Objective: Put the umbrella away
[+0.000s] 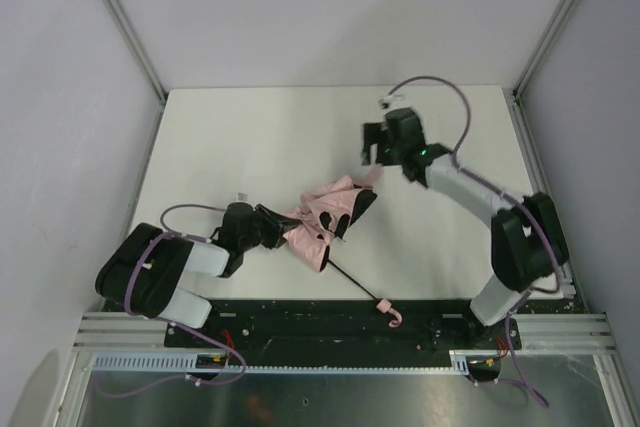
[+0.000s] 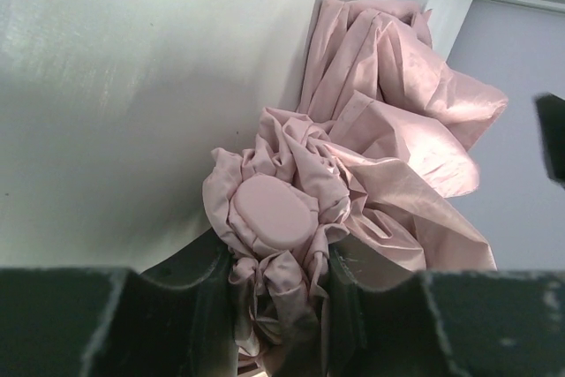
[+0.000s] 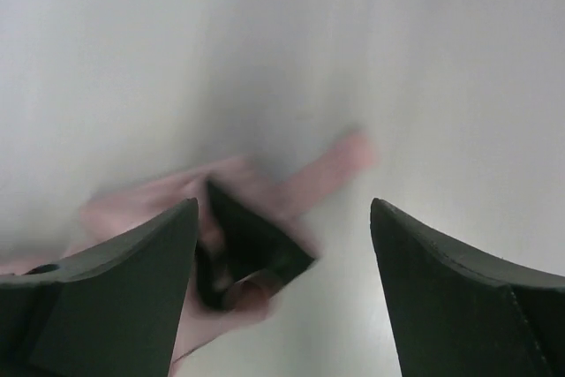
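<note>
The pale pink umbrella (image 1: pixel 325 217) lies half collapsed near the middle of the white table (image 1: pixel 260 132). Its thin black shaft (image 1: pixel 352 283) runs toward the near edge and ends in a small pink handle (image 1: pixel 390 313). My left gripper (image 1: pixel 278 227) is shut on the bunched fabric at the umbrella's top end; in the left wrist view the round pink cap (image 2: pixel 272 211) sits just past the fingers (image 2: pixel 190 302). My right gripper (image 1: pixel 372 152) is open above the table just beyond the umbrella's far edge. The right wrist view shows blurred pink fabric with a dark inside (image 3: pixel 243 245) below the open jaws.
White walls with metal frame rails (image 1: pixel 125 27) enclose the table on three sides. A black base strip (image 1: pixel 300 322) runs along the near edge by the arm bases, with the handle lying on it.
</note>
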